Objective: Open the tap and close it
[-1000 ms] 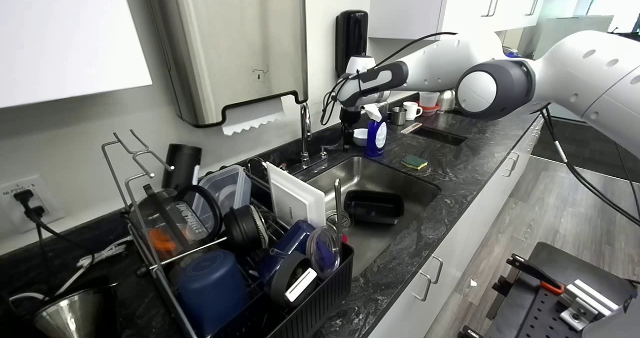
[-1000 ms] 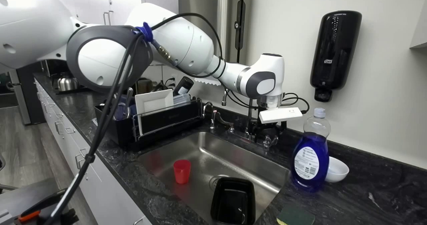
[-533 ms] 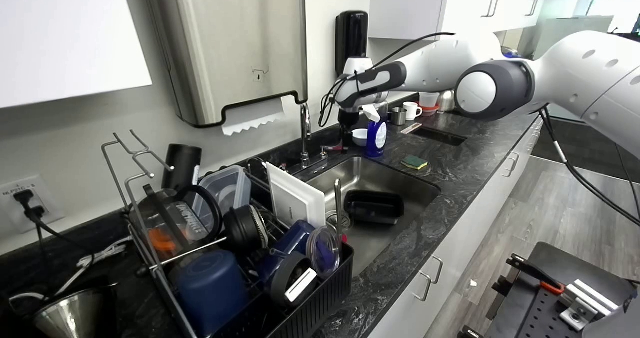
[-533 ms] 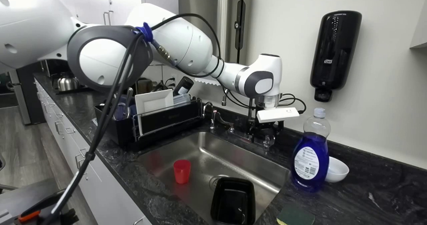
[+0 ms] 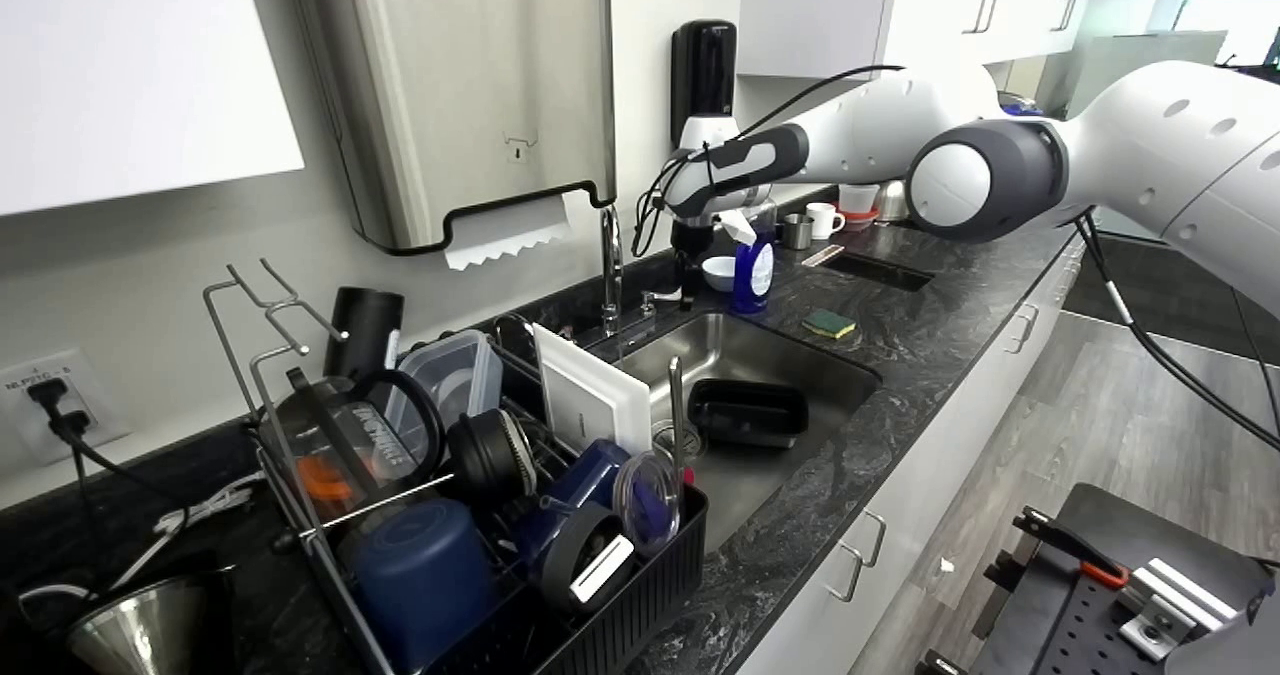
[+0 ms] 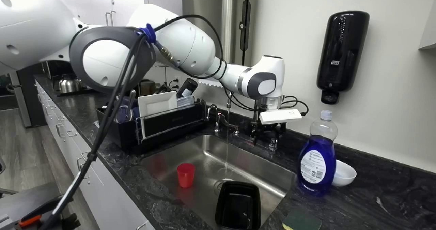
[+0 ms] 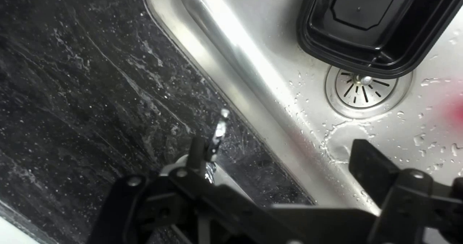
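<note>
The arm [image 6: 185, 41] partly hides the tap [image 6: 229, 103] mid-frame in an exterior view; the wrist view's right edge crops a red blur [image 7: 457, 109].

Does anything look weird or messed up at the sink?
One slightly odd thing: the black container sits in the sink with its rim overlapping the drain in the wrist view, while water runs from the tap. That might slow the draining. I see nothing broken or spilled.

wall [image 6: 289, 25]: pale, back edge of counter [image 5: 940, 327] | floor [image 5: 1090, 425]: grey planks — below front edge | cupboards [image 5: 810, 15]: white — above back edge
</note>
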Action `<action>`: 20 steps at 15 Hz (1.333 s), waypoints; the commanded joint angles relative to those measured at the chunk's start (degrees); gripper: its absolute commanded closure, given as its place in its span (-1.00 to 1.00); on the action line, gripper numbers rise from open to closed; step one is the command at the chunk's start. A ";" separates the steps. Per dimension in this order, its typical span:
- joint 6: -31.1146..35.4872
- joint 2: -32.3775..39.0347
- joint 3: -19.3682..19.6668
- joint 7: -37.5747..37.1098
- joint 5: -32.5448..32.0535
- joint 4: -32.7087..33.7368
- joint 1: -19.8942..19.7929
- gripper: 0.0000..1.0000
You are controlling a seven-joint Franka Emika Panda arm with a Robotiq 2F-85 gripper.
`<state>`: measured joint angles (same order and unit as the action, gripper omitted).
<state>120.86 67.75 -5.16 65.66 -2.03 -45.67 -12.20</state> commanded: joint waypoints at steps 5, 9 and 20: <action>-0.90 -1.83 0.41 -1.08 -0.21 -2.18 0.19 -1.00; 2.45 -1.43 0.63 -4.23 -0.03 -1.65 0.08 -1.00; 4.41 -1.85 3.42 -8.05 -0.99 -2.98 0.33 -1.00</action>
<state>124.99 67.63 -2.90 58.89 -2.03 -45.85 -12.47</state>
